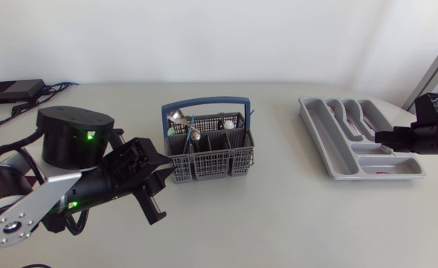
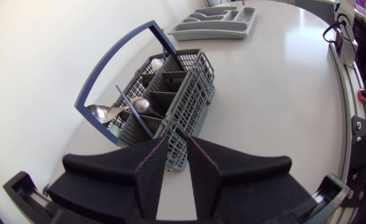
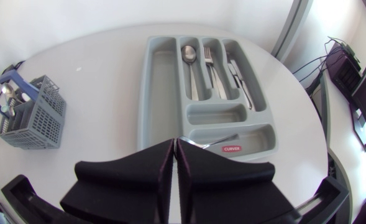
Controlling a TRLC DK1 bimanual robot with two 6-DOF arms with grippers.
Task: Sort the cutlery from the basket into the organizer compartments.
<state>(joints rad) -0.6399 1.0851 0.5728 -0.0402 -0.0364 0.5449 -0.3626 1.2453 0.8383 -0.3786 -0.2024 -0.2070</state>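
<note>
Wrist views: left fingers [image 2: 151, 174] slightly apart, empty, aimed at basket [image 2: 195, 93] for picking; right fingers [image 3: 167, 168] closed, empty, by organizer [image 3: 164, 81].

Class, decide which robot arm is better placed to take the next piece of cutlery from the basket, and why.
Left. The left gripper sits open right beside the basket, fingers pointing at it. The right gripper is shut at the organizer, far across the table.

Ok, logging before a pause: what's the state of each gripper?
Left gripper: open, empty.
Right gripper: shut; whether it holds anything cannot be told.
</note>
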